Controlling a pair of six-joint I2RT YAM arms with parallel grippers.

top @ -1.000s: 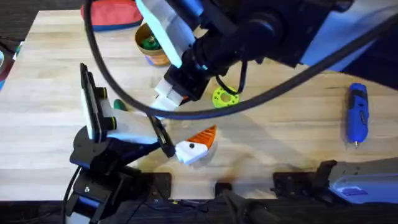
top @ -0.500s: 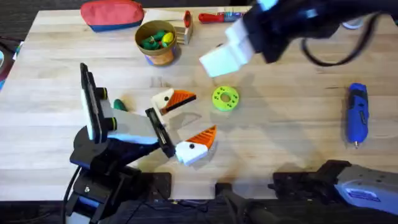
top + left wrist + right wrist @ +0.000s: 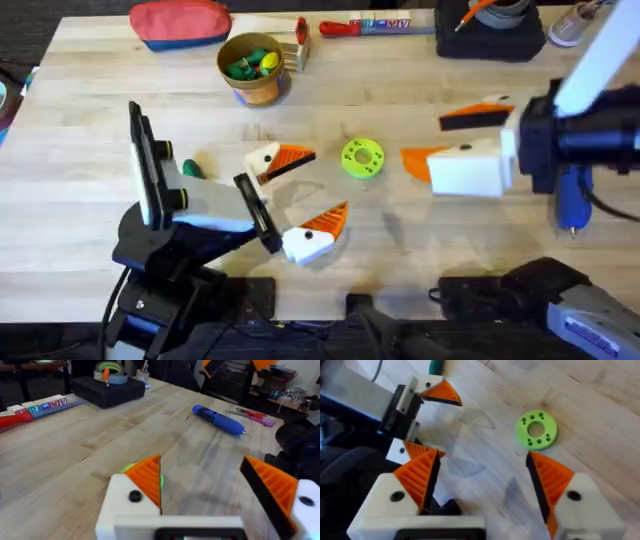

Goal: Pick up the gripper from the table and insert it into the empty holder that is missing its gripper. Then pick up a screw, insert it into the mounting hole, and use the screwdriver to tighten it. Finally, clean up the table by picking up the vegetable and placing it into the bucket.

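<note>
overhead, the right gripper (image 3: 452, 138) hangs above the table (image 3: 90, 215) at about 3 o'clock, its orange-padded fingers spread wide with nothing between them. the blue screwdriver (image 3: 573, 195) lies just past it toward the 3 o'clock edge, partly covered by the arm. the left gripper (image 3: 312, 189) rests just off centre toward 8 o'clock, fingers apart and empty, the green disc (image 3: 362, 158) just beside it. a small dark green piece, probably the vegetable (image 3: 192, 169), lies near 9 o'clock. the bucket (image 3: 252, 68) stands at 11 o'clock beside a red pouch (image 3: 180, 22).
</note>
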